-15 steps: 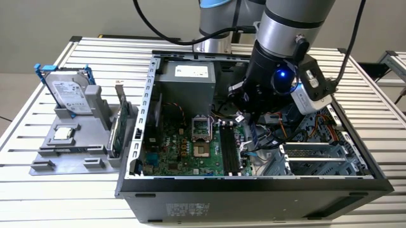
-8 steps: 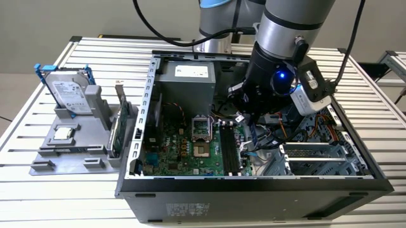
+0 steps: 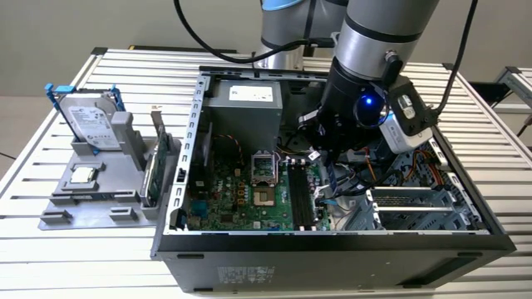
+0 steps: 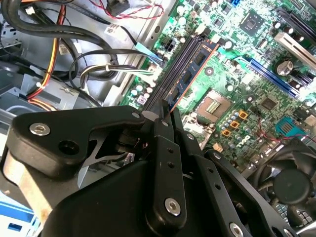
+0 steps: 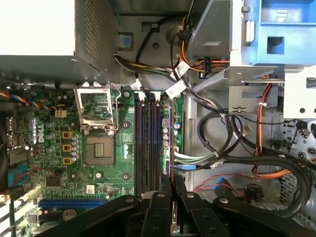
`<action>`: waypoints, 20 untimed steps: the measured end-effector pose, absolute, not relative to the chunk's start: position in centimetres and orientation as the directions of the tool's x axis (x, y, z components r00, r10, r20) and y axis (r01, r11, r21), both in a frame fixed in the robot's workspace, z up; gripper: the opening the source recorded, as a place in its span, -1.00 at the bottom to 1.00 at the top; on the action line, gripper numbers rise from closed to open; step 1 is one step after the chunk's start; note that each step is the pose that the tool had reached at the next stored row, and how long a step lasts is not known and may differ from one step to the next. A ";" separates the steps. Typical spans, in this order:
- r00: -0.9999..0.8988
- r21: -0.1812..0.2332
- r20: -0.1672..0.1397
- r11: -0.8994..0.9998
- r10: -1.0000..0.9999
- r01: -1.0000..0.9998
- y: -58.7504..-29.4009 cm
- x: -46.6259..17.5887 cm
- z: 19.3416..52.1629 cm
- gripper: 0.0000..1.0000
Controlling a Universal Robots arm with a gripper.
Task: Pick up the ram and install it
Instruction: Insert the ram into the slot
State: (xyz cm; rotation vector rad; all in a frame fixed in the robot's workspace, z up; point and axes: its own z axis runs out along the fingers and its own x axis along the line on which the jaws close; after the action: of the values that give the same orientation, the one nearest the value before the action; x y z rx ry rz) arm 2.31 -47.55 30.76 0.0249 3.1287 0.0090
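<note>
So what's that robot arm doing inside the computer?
It is fitting a ram stick into the open computer case. The end effector is shut on the stick, which stands on edge at the memory slots beside the empty processor socket. A hard drive waits on a grey stand outside.

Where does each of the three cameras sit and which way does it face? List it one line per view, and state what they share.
Exterior view: off the arm, above the table, looking down into the open computer case; the arm reaches in, gripper over the memory slots.
Second wrist view: on the wrist, looking along the gripper at the ram held near the slots.
First wrist view: on the wrist, looking straight down at the motherboard; gripper at the slots.
Shared: both wrist views show the CPU socket.
</note>
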 end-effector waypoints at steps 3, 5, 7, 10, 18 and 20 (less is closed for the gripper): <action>-1.000 0.006 -0.013 1.000 0.016 0.016 -47.6 2.3 30.8 -1.00; -1.000 0.006 -0.013 1.000 0.016 0.016 -47.6 2.3 30.8 -1.00; -1.000 0.006 -0.013 1.000 0.016 0.016 -47.6 2.3 30.7 -1.00; -1.000 0.006 -0.013 1.000 0.016 0.016 -47.6 2.3 30.7 -1.00; -1.000 0.006 -0.013 1.000 0.016 0.016 -47.5 2.3 29.7 -1.00; -1.000 0.006 -0.013 1.000 0.016 0.016 -47.5 2.3 29.4 -1.00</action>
State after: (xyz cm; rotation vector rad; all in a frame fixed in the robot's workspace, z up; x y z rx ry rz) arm 2.29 -47.47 29.35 0.0250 3.1287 0.0095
